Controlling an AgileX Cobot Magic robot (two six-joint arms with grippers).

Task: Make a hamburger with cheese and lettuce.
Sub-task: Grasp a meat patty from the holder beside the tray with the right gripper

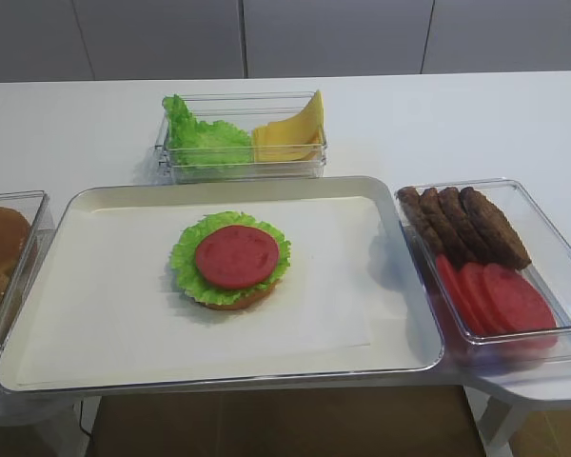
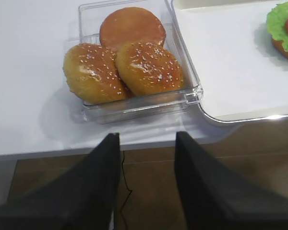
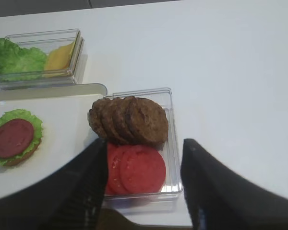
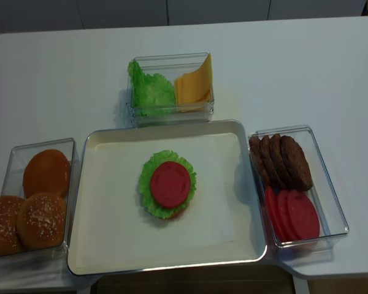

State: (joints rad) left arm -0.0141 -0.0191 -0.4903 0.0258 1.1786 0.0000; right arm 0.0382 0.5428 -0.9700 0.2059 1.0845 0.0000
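Centrally hamburger (image 4: 168,187) on tray (image 4: 110,245), lettuce (image 4: 152,90) and cheese (image 4: 194,84) sharing bin (image 4: 172,113).

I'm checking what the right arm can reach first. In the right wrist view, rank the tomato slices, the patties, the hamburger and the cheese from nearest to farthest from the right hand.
1. Tomato slices: in the clear box, just beyond the right hand.
2. Patties: same box, far end.
3. Hamburger: off to the left, on the tray.
4. Cheese: far left, in the back container.
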